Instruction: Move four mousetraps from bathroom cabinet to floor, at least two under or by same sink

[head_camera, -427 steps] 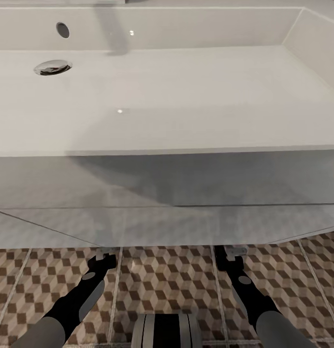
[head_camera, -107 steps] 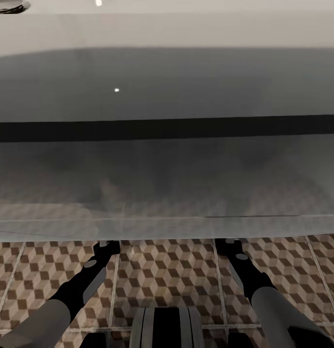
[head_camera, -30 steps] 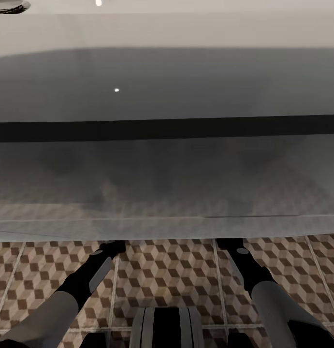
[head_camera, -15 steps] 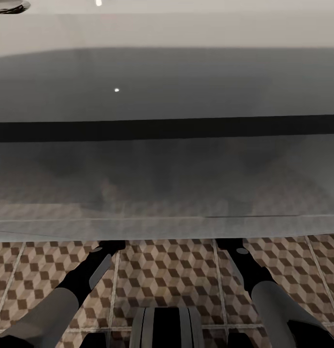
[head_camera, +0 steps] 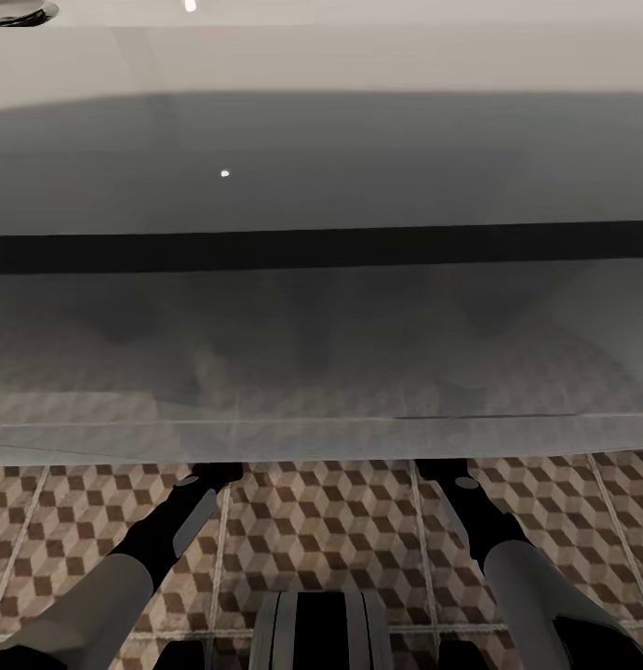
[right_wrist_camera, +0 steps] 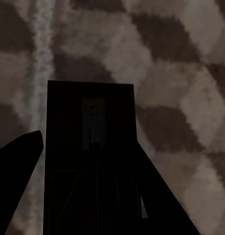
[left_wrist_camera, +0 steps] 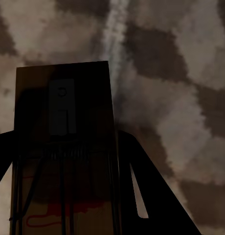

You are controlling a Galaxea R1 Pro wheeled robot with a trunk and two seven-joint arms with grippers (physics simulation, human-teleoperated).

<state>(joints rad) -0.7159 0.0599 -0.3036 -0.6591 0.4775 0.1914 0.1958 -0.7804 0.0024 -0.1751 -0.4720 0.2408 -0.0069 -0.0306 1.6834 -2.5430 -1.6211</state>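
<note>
Seen from the head, the glossy white sink [head_camera: 321, 158] looms close, and both my forearms reach beneath its lower edge, which hides the grippers. The left wrist view has my left gripper [left_wrist_camera: 66, 134] shut on a mousetrap [left_wrist_camera: 63, 98], a flat wooden board with wire parts, held just above the shadowed bathroom floor [left_wrist_camera: 161, 73]. In the right wrist view my right gripper [right_wrist_camera: 90, 139] is shut on a second mousetrap [right_wrist_camera: 93, 107], very dark in the shade, over the cube-patterned tiles [right_wrist_camera: 166, 58]. The cabinet is out of view.
The sink's underside hangs low over the cube-patterned floor tiles [head_camera: 321, 521]. My left forearm [head_camera: 163, 549] and right forearm [head_camera: 488, 540] stretch forward on either side of my trunk [head_camera: 316, 633] at the near edge.
My left forearm has stayed in place under the sink's edge. The right arm and the view have stayed put.
</note>
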